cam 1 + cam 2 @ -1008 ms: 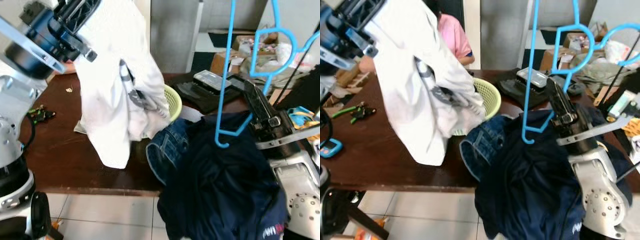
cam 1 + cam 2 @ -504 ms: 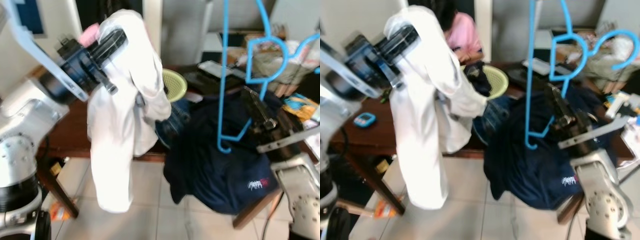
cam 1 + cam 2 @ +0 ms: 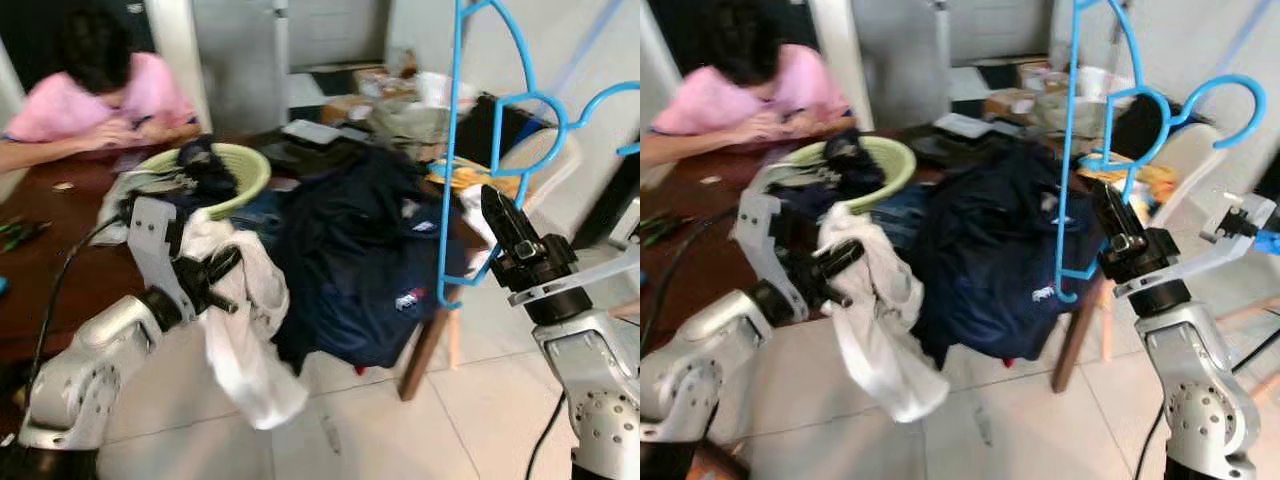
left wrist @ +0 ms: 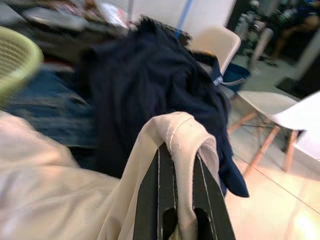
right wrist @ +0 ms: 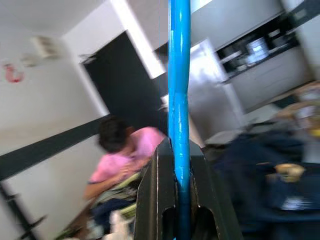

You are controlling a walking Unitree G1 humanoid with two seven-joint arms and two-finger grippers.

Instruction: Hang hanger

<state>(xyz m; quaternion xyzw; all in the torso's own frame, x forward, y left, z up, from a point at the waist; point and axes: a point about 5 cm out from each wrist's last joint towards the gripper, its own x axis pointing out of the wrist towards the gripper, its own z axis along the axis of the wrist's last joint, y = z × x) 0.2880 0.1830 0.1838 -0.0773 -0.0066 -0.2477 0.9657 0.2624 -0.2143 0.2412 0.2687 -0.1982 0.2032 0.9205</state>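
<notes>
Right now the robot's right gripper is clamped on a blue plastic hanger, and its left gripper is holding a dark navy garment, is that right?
Not quite. The left gripper holds a white cloth garment, as the left wrist view shows; the dark navy garment lies draped over the brown wooden table. The right gripper is indeed clamped on the blue plastic hanger.

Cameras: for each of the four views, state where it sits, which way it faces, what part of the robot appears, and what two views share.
Left eye, head: looks down at the table; both arms show.
Right eye, head: same scene, offset.
Left wrist: looks along the left gripper, shut on the white garment.
Right wrist: looks along the right gripper, shut on the blue hanger.
Shared: navy garment.
</notes>
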